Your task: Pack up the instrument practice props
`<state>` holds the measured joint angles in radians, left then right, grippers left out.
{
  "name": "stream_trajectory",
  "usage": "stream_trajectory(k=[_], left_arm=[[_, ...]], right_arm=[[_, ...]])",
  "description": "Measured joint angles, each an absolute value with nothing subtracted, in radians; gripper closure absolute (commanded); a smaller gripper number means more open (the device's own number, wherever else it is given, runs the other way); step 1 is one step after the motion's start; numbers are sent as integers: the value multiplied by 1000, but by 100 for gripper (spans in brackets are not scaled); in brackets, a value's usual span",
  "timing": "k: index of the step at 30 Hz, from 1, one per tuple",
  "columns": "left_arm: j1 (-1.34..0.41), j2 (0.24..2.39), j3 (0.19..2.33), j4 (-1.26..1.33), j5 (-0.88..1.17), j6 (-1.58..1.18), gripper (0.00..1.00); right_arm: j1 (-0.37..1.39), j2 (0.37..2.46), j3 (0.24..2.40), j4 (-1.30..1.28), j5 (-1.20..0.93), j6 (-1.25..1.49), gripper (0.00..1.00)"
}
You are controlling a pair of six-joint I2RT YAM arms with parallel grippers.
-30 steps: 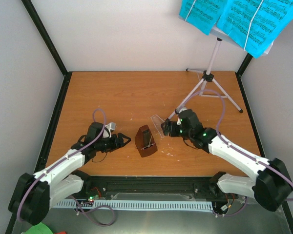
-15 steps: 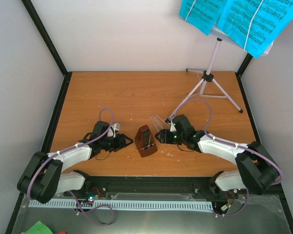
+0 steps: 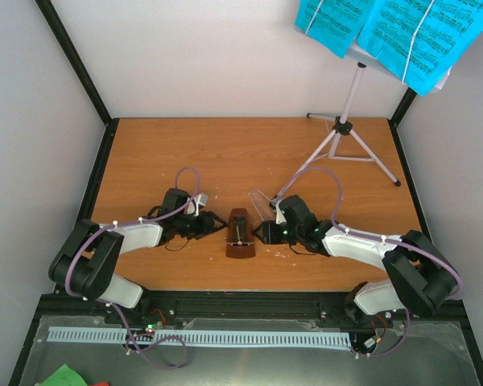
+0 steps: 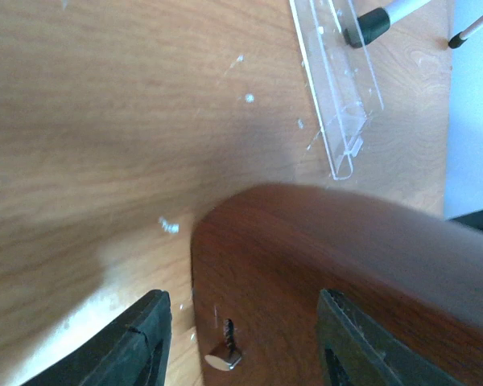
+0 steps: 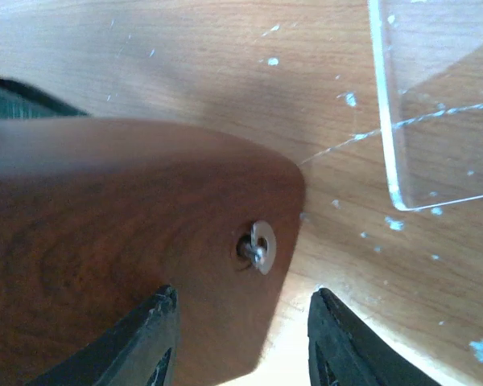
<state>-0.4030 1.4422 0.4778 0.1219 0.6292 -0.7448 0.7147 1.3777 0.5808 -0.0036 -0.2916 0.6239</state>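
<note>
The dark red-brown metronome [image 3: 240, 236] stands at the table's front middle, with my two grippers close on either side. Its clear cover [image 3: 261, 203] lies detached on the table just behind it. My left gripper [image 3: 215, 227] is open at the metronome's left face [image 4: 346, 273], one finger [image 4: 133, 346] over bare table. My right gripper [image 3: 262, 233] is open at its right face [image 5: 121, 225], near a small metal key [image 5: 260, 245]. The silver tripod music stand [image 3: 344, 127] stands at the back right, holding the cyan sheet-music pages [image 3: 386, 28].
The clear cover also shows in the left wrist view [image 4: 338, 80] and the right wrist view [image 5: 435, 104]. A stand foot [image 4: 369, 24] rests just beyond it. Black frame posts [image 3: 72, 60] and pale walls bound the wooden table [image 3: 185, 153].
Both grippers have moved inward until they flank the metronome. The metronome has turned from a skewed angle to squarer between them.
</note>
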Motion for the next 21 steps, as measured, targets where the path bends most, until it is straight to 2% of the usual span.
stream_trajectory(k=[11,16,19,21], left_arm=[[-400,1562,567,187,698,-696,46],[-399,1539,583,159,663,-675,28],[-389,1464,601,104,600,-649,9],[-367,1400,628,56,556,-631,2]], right_arm=[[806,1337,529,5,-253,618,54],[806,1219,502,-12,-196,618,45],[806,1121,501,-33,-150,604,38],[806,1060,504,-51,-122,586,31]])
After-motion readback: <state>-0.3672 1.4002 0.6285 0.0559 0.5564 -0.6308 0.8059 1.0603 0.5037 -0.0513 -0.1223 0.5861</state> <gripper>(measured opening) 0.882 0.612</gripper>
